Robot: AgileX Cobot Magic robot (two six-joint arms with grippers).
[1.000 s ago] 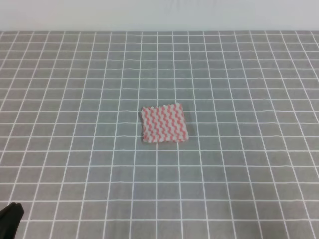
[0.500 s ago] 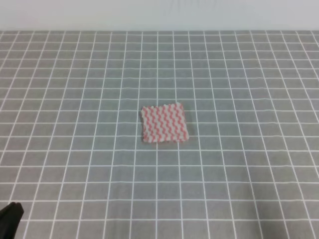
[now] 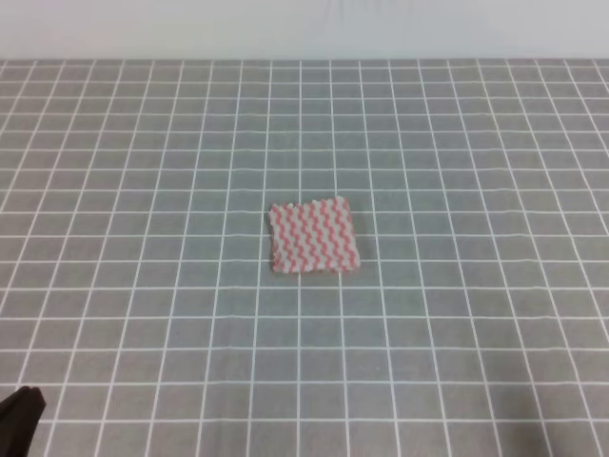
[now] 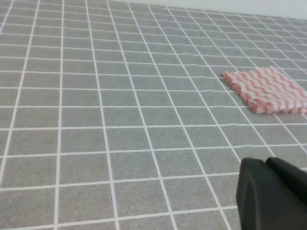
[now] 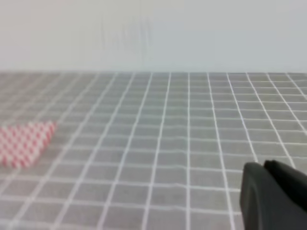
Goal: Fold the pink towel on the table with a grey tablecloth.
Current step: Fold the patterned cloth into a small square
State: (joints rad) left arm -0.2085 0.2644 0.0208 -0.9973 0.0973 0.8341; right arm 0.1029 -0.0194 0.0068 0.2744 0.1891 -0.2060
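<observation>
The pink towel [image 3: 314, 236] lies flat in a small, neat rectangle at the middle of the table with a grey tablecloth [image 3: 457, 143]. It shows again at the right of the left wrist view [image 4: 266, 89] and at the left edge of the right wrist view [image 5: 25, 143]. My left gripper [image 3: 21, 411] sits at the bottom left corner, far from the towel. In its wrist view the left gripper [image 4: 266, 162] has its dark fingers pressed together, holding nothing. My right gripper [image 5: 264, 166] looks the same in its own view and is outside the high view.
The white-gridded grey cloth runs to a pale wall [image 3: 304, 29] at the back. Nothing else lies on the cloth in any view.
</observation>
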